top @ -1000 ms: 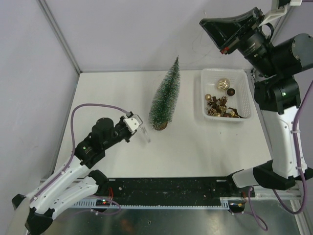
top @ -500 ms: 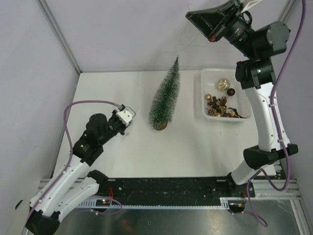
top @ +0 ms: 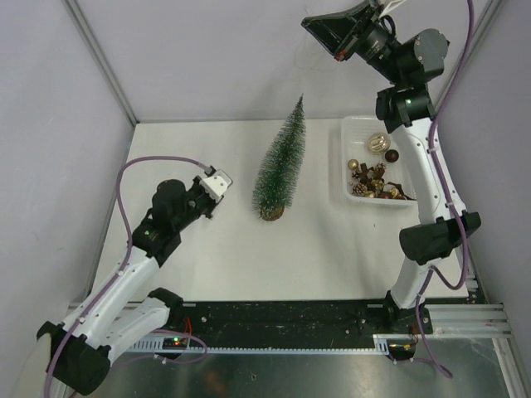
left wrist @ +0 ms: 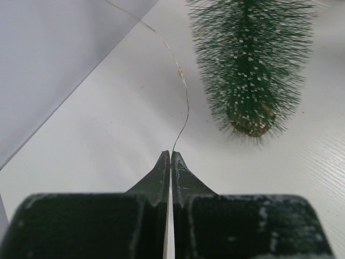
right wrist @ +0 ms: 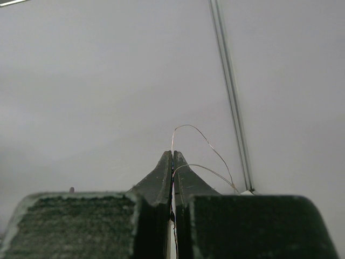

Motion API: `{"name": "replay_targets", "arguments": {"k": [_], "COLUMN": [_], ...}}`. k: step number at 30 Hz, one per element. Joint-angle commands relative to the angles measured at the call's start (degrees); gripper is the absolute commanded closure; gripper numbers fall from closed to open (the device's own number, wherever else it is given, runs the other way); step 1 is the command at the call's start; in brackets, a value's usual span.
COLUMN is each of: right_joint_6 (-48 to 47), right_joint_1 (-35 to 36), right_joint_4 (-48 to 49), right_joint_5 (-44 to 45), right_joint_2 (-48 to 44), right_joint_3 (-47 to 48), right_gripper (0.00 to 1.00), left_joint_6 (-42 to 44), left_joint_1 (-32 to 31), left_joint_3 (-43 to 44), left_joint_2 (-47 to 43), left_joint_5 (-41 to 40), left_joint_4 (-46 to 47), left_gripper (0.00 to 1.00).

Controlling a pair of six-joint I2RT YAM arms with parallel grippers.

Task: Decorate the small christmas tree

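Two claws: both are pressed together and each pinches a thin wire. The left claw (left wrist: pixel 170 154) is held well above the bench, to the left of the tree. The right claw (right wrist: pixel 172 154) is high in the air against the grey wall.
Wire: a hair-thin gold wire (left wrist: pixel 183 91) rises from the left claw's tips, up and away past the tree. It is too fine to follow from overhead, so I can only guess that both claws hold one unbroken length.
Just changed: over the last second the right arm has swung lower and further in to the left, and it now reaches well above the basket. The left arm has moved slightly toward the far wall.
Meaning: the wire looks to be getting stretched out between the two claws, probably so it can be wound round the tree. Nothing hangs on the bristles yet.
Tree position: the small christmas tree (top: pixel 280 162) stands mid-bench, between the left claw and the white basket (top: pixel 343 166) of ornaments, touching neither.
Tree axis: its long axis is upright, with the wooden base on the bench (top: pixel 348 249) and the tip pointing up. From overhead the tip seems to lean toward the far wall, which is only the camera's angle.
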Motion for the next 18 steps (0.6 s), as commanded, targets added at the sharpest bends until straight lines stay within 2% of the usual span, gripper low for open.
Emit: {"name": "replay_targets", "arguments": {"k": [1, 9, 18], "right_joint_6": [0.6, 5.9, 10.1], "right_joint_1": [-1.0, -5.1, -9.2], "right_joint_4": [6.0, 10.1, 13.2], "right_joint_5": [1.1, 1.1, -0.2], "right_joint_2": [3.1, 11.1, 16.6], "right_joint_3": [3.5, 7.0, 5.3], "right_gripper": [1.0, 1.0, 1.0], "left_joint_6": [1.1, 0.1, -2.5], "left_joint_1": [3.2, 5.5, 5.8], "left_joint_3": [3.5, 4.3, 6.8], "left_joint_2": [2.4, 10.1, 19.2], "left_joint_5": [2.1, 5.4, 7.4], "left_joint_4": [3.3, 4.1, 4.3], "left_gripper": [1.0, 1.0, 1.0]}}
